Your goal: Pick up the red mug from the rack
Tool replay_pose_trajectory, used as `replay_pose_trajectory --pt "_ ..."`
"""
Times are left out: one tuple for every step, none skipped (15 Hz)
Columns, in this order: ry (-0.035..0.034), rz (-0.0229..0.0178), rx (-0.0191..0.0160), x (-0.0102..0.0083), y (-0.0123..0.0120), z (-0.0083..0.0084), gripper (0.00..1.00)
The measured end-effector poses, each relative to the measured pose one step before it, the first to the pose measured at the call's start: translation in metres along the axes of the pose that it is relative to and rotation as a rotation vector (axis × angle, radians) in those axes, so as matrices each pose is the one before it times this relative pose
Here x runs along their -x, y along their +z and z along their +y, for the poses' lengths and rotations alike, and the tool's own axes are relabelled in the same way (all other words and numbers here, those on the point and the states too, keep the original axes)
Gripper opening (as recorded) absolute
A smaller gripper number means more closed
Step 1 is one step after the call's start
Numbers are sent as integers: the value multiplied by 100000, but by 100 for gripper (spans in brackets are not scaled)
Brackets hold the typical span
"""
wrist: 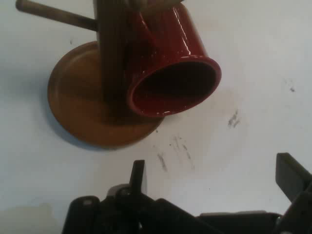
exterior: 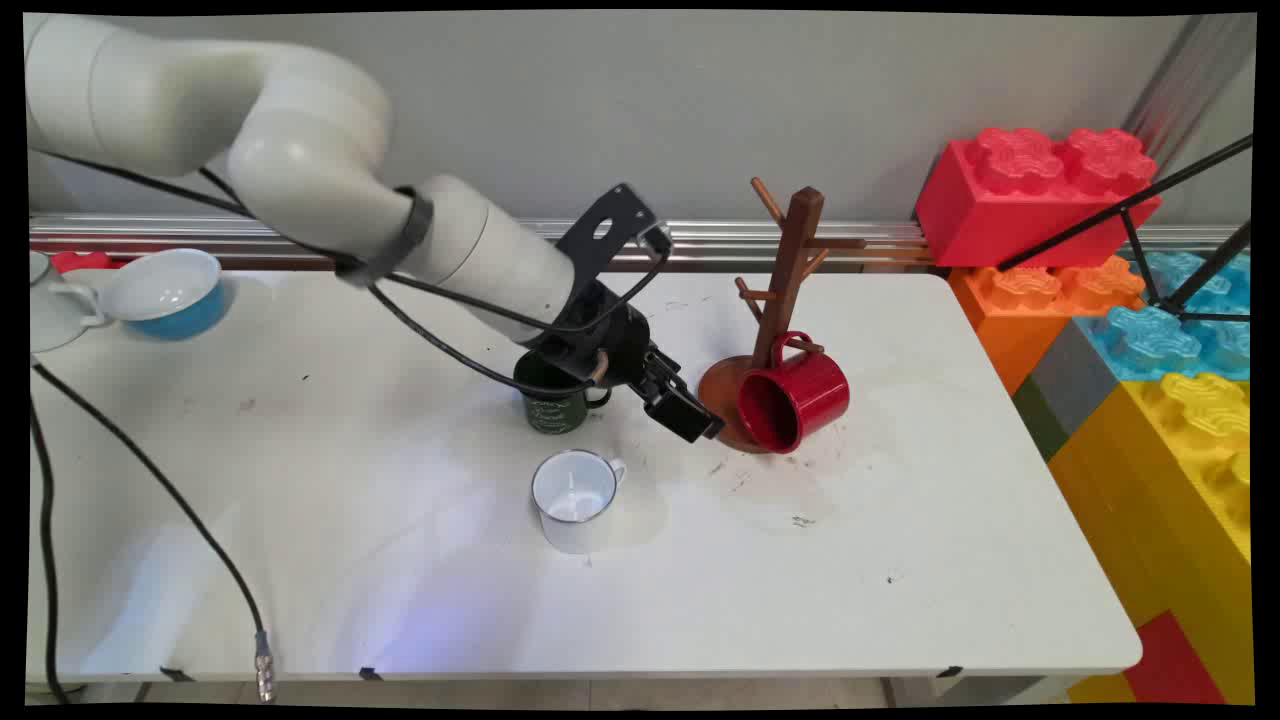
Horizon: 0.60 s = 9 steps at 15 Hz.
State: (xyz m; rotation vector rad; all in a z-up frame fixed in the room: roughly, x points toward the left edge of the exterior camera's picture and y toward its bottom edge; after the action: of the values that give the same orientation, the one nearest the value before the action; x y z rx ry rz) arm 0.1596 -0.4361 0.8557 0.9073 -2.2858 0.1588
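Observation:
A red mug [exterior: 792, 396] hangs by its handle from a low peg of the brown wooden mug tree [exterior: 787, 262], mouth tilted down toward the table. In the hand view the red mug [wrist: 170, 63] and the tree's round base [wrist: 83, 107] lie just ahead of my fingers. My gripper [exterior: 690, 415] is open and empty, low over the table just left of the tree's base. Its two fingertips [wrist: 138, 171] stand wide apart. Behind my wrist stands a dark green mug [exterior: 553, 402], and a white mug [exterior: 574, 497] sits upright nearer the front.
A blue bowl [exterior: 170, 290] and a white cup [exterior: 45, 310] sit at the table's far left. Big red, orange, blue and yellow toy bricks [exterior: 1150, 330] stack along the right side. A black cable [exterior: 150, 500] trails over the left front.

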Motion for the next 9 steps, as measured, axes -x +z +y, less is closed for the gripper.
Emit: replay_pose_trajectory --pt "-1106 1088 475 336 181 -78 100" --pt "-1327 1180 477 391 186 -98 100" --pt "-990 660 301 224 140 -72 100" --pt "-1114 808 414 244 178 -60 100" --pt "-1147 652 469 204 196 -50 100" --pt "-1396 621 595 189 247 -49 100" --pt "-898 428 442 77 169 -23 100" --pt "-1234 604 643 98 235 -18 100" --pt "-1452 449 718 39 293 16 100"
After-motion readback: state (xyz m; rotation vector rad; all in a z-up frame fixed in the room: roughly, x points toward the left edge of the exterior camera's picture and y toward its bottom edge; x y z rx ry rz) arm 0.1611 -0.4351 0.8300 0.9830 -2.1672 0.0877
